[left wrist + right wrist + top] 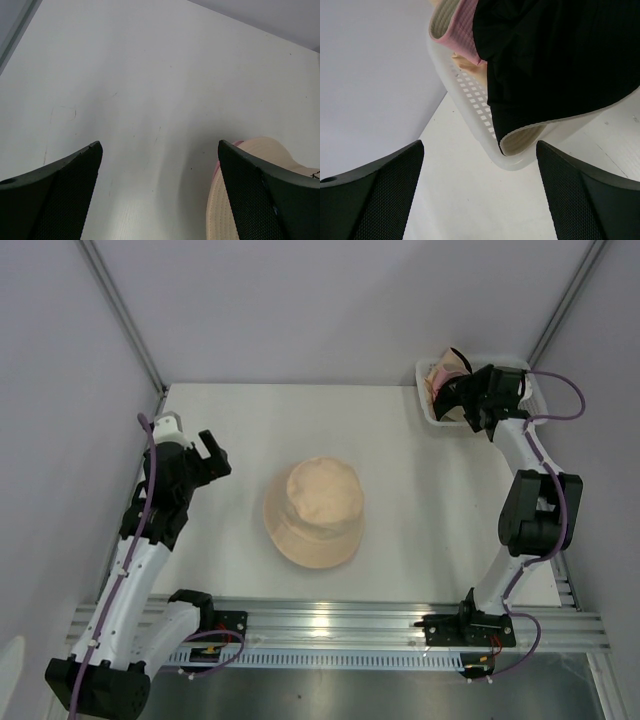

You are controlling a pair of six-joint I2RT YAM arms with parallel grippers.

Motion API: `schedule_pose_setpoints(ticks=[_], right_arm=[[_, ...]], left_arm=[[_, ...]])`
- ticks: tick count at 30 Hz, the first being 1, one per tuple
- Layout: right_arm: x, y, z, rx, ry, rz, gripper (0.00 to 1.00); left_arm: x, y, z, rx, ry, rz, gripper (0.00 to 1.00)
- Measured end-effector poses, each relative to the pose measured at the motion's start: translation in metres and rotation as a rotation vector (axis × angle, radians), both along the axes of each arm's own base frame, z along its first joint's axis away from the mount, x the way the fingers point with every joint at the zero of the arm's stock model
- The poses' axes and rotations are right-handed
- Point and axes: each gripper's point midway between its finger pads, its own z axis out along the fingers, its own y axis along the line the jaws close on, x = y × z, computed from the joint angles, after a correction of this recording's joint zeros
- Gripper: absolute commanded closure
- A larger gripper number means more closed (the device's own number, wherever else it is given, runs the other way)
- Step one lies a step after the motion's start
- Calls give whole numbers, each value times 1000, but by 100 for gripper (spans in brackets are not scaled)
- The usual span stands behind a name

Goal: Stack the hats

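The white surface (420, 500) carries everything. Near its middle lies the pale peach hat (313, 512), crown up and brim flat on the surface. In the left wrist view a thin pink edge shows at the brim of this hat.

At the far right corner stands the white lattice basket (430, 418). The black hat (560, 60) hangs over the basket's rim, and its pale inner side is visible at the lower edge. Behind it a pink hat (465, 37) sticks up out of the basket.

The left end effector (218, 455) hovers above the surface, to the left of the peach hat and apart from it. Its fingers are spread wide and it holds nothing. The right end effector (480, 150) is at the basket, fingers also wide apart. The black hat is just in front of it, not gripped.
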Motion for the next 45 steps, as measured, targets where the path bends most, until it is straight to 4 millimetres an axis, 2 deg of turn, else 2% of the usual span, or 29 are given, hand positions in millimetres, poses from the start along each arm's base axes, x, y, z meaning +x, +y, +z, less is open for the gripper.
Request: schedule_pose_setpoints(ticks=[2, 8, 13, 16, 17, 19, 20, 25, 28, 30, 32, 36, 37, 38, 39, 42, 43, 45], right_arm=[[0, 1, -1, -8, 4, 1, 6], [5, 6, -9, -32, 19, 4, 23], [41, 6, -27, -52, 48, 23, 35], [50, 6, -35, -63, 70, 33, 43], [51, 6, -38, -68, 80, 37, 59], [48, 6, -43, -86, 99, 51, 77], [47, 6, -44, -92, 105, 57, 98], [46, 4, -36, -113, 104, 91, 100], [49, 4, -21, -135, 75, 132, 100], [49, 7, -2, -150, 34, 175, 100], [50, 13, 26, -168, -30, 227, 100], [42, 41, 116, -197, -240, 371, 100], [36, 52, 144, -203, -311, 416, 100], [25, 66, 183, -209, -405, 475, 100], [19, 75, 199, -214, -449, 505, 100], [-19, 119, 274, -220, -654, 658, 100], [-33, 134, 293, -218, -714, 712, 100], [-63, 171, 317, -198, -807, 835, 100]], left_arm=[[-1, 1, -3, -3, 5, 1, 0], [-2, 4, -9, -9, 16, 10, 0], [-1, 9, -9, -7, 14, 26, 1], [-1, 15, -9, -5, 12, 43, 1], [-1, 17, -9, -5, 10, 48, 0], [-1, 21, -10, -5, 5, 61, 0], [-1, 22, -11, -5, 6, 66, 0], [0, 25, -12, -14, 4, 67, 1], [1, 25, -10, -23, -7, 60, 1], [2, 25, -9, -31, -14, 55, 1], [3, 22, -9, -43, -17, 41, 1], [3, 14, -6, -68, -27, 4, 0], [2, 13, -5, -73, -32, -2, 0], [1, 10, -3, -85, -40, -11, 1], [1, 8, 0, -96, -48, -20, 1], [-1, -7, 13, -165, -75, -76, 0], [-1, -13, 21, -195, -93, -99, 0], [0, -23, 39, -247, -134, -141, 1]])
